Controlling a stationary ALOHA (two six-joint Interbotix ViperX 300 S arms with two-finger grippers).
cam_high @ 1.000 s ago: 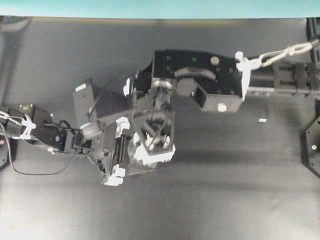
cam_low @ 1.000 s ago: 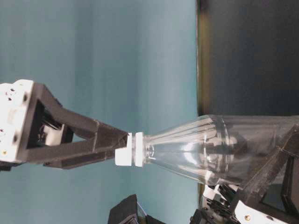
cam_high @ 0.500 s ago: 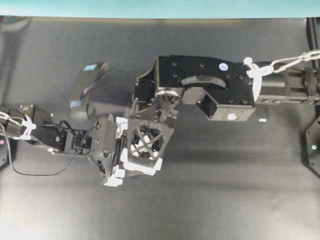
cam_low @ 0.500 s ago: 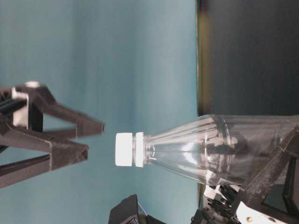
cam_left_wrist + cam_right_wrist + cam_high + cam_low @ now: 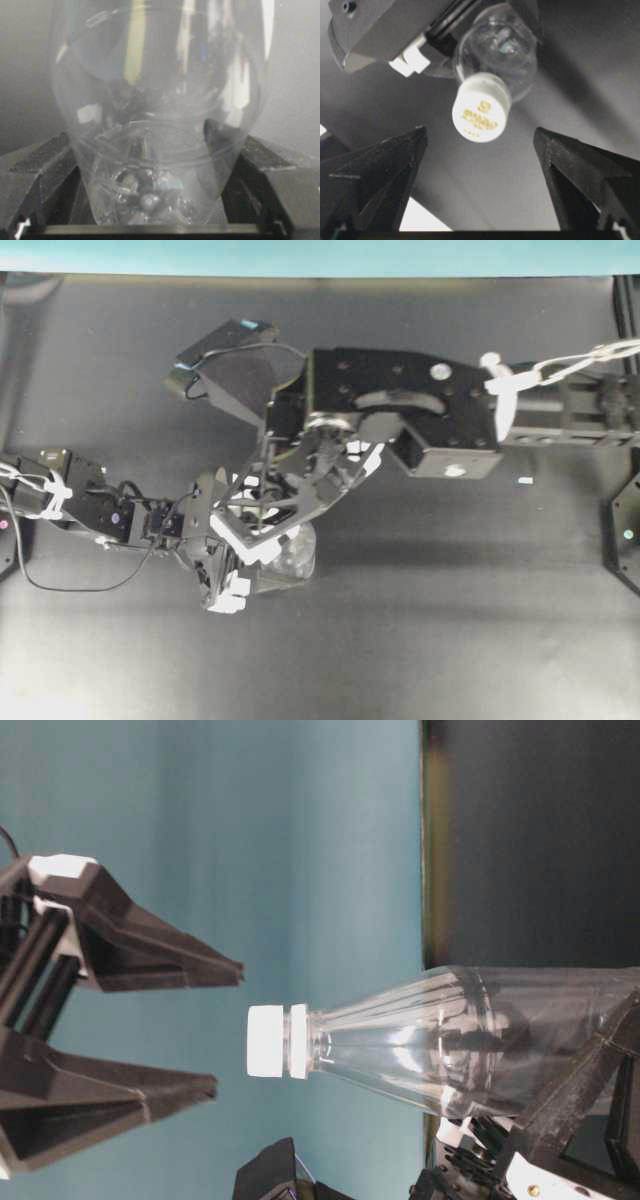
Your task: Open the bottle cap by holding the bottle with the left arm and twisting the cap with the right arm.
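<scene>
With the right gripper (image 5: 480, 145) spread wide, short of the bottle cap (image 5: 481, 107) at its 12 o'clock, an off-centre closing could glance off and tilt the bottle (image 5: 160, 110) clamped in the left gripper (image 5: 160, 227).

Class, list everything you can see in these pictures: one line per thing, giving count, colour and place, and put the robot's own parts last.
bottle: one, clear plastic, upright on the table, body between the left hand's fingers.
cap: one, white with gold print, on the bottle's neck, untouched.
fleck: one, white, on the table's right side.
table: one, dark grey.
wall: teal, behind the table.
left hand: one, black with white tips, gripping the bottle.
right hand: one, black lattice fingers, open above the cap.
</scene>
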